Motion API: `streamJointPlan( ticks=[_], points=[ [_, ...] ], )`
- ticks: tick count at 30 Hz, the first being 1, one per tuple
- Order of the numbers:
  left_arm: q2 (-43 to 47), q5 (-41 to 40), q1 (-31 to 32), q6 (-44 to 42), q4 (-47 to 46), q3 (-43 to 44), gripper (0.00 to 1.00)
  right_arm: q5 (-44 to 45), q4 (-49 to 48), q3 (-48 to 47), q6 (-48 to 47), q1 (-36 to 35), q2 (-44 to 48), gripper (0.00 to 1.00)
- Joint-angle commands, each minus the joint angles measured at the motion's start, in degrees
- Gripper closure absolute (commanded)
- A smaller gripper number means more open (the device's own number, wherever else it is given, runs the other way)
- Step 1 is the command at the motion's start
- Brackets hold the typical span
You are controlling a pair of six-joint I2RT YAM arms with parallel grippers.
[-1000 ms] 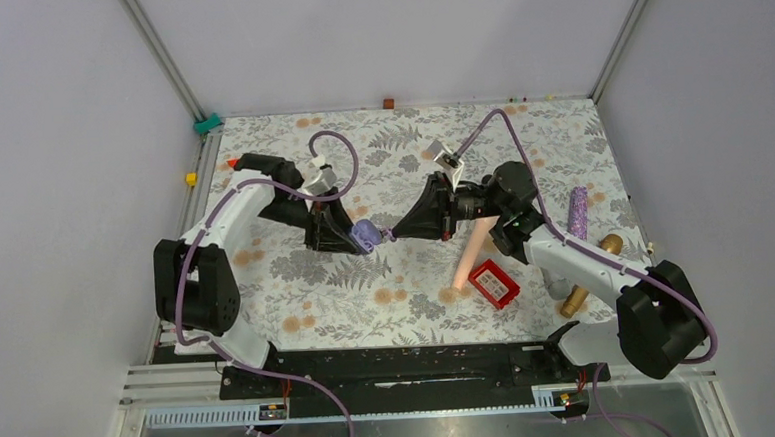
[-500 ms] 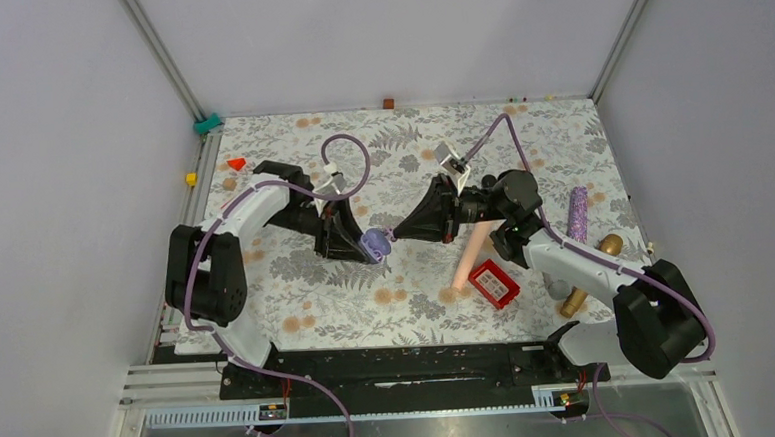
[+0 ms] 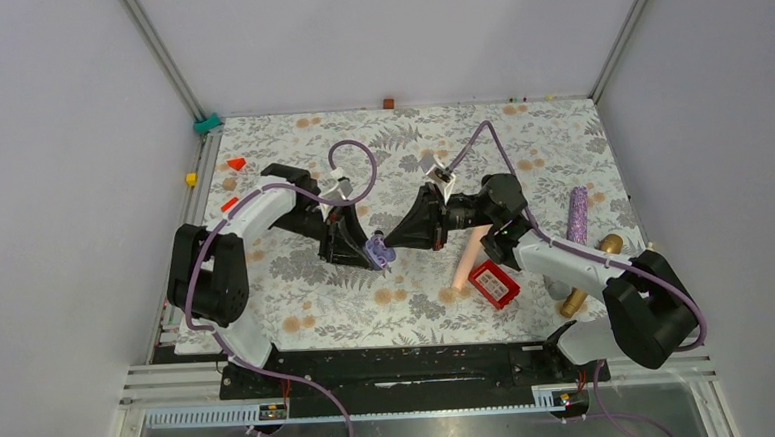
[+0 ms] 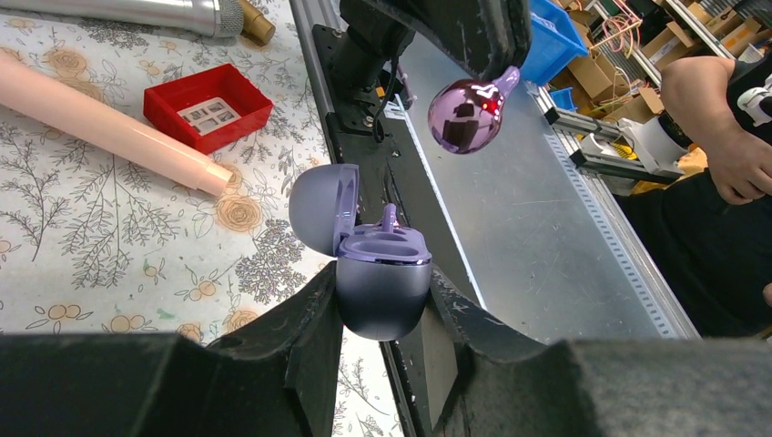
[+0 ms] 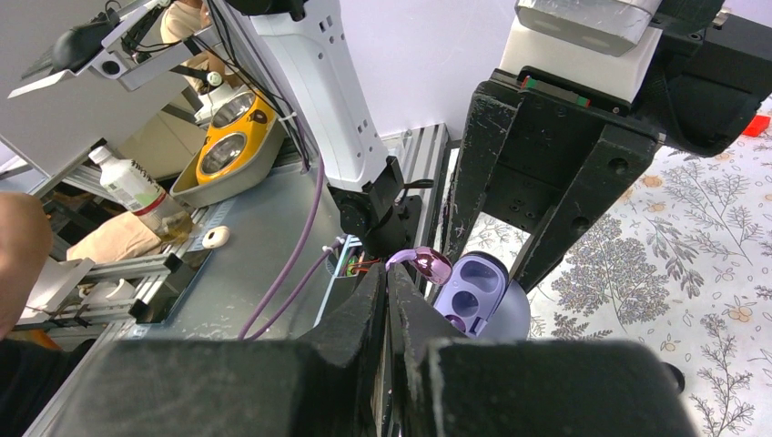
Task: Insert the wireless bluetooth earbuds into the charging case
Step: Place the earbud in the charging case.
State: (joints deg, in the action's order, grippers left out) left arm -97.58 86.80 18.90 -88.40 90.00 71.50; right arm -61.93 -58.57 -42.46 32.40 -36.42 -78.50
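Floral-print table [image 3: 298,313]. Left claw [image 4: 384,305] clenched around lavender charging case [image 4: 382,273], lid open. Right claw [image 5: 387,291] pinches glossy purple earbud [image 4: 462,114] by its stem, just above case, not touching.

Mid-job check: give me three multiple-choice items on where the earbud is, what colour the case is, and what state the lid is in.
1. Where is the earbud that the right fingers pinch?
A) seated in the case
B) in the air near the open case, not touching it
C) nowhere in view

2. What colour is the charging case?
A) black
B) red
C) lavender

3. How is the lid?
A) shut
B) open, hinged back
C) detached

Answers:
1 B: the left wrist view shows a clear gap between the glossy purple earbud and the case.
2 C: the shell is lavender inside and out.
3 B: the lid is swung back on its hinge, baring the wells.
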Motion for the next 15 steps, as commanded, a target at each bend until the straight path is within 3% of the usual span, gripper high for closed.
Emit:
streamJointPlan(
  ticks=[1,15],
  points=[
    [1.64,7.91,0.56,-1.86,2.21,-0.13,1.00,1.16,-1.99,-0.28,-2.24,-0.92,0.00,0.94],
    [1.85,8.02,1.38,-0.99,2.27,0.04,1.00,1.81,-1.89,0.45,-5.14,-1.88,-1.32,0.93]
  ],
)
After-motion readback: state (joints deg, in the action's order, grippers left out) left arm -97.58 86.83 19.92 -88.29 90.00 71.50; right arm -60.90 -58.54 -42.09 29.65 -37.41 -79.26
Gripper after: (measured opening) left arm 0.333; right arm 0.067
